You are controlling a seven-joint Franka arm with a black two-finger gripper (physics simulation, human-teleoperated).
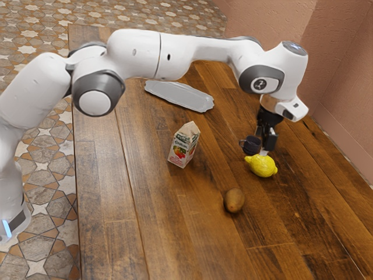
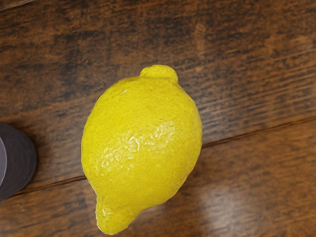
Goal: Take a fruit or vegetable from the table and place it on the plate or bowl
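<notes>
Gripper (image 1: 260, 147) is held open directly over lemon (image 1: 261, 165) so it can be straddled and gripped, then carried to far plate (image 1: 179, 95).

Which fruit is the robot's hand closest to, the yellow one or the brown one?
The yellow lemon. The gripper hangs right above it, while the brown kiwi lies farther away.

It looks like a home dining or kitchen corner: a patterned tiled floor (image 1: 46, 245), pink plastered walls (image 1: 344, 52), and a dark wooden bench (image 1: 175, 233) carrying a juice carton (image 1: 184, 146), lemon (image 1: 261, 165), kiwi (image 1: 234, 200) and plate (image 1: 179, 95).
</notes>
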